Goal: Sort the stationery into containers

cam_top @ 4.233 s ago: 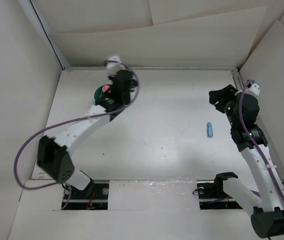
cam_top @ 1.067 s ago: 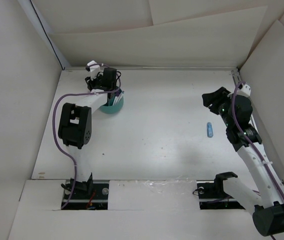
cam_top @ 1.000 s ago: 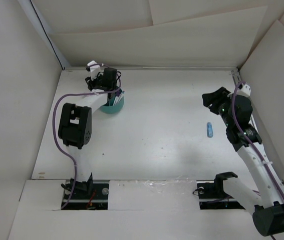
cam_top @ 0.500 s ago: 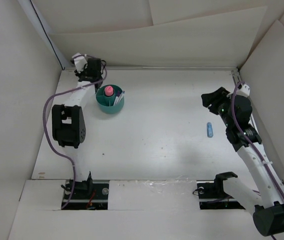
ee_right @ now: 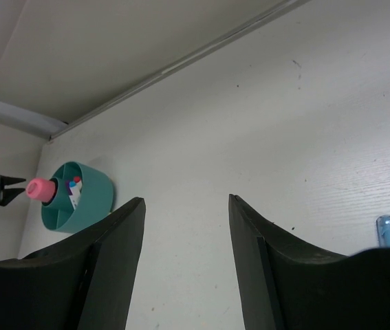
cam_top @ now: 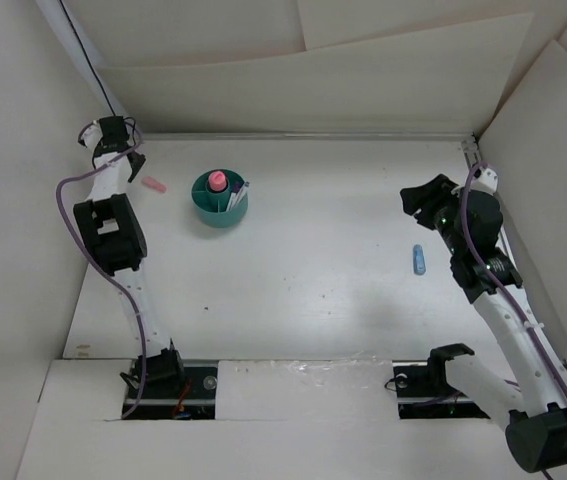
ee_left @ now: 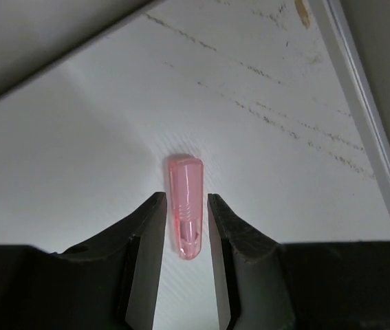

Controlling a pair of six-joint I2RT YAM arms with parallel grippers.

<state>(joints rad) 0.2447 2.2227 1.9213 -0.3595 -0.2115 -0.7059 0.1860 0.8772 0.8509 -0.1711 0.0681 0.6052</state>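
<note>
Since 0.5 s ago the left arm [cam_top: 103,215] has swung from beside the teal cup [cam_top: 220,220] to the far-left corner. A pink stub [ee_left: 185,214] now lies on the white bench [cam_top: 313,260], left of the cup and apart from it. The left jaws stand narrowly apart, framing the stub without gripping it. It is translucent, glossy, rounded at 1 end and ribbed toward the other. The round plastic cup with its pink cap [cam_top: 218,181], the translucent blue stub [cam_top: 419,260] and the right arm [cam_top: 478,240] have not moved. The right jaws gape wide, empty.
</note>
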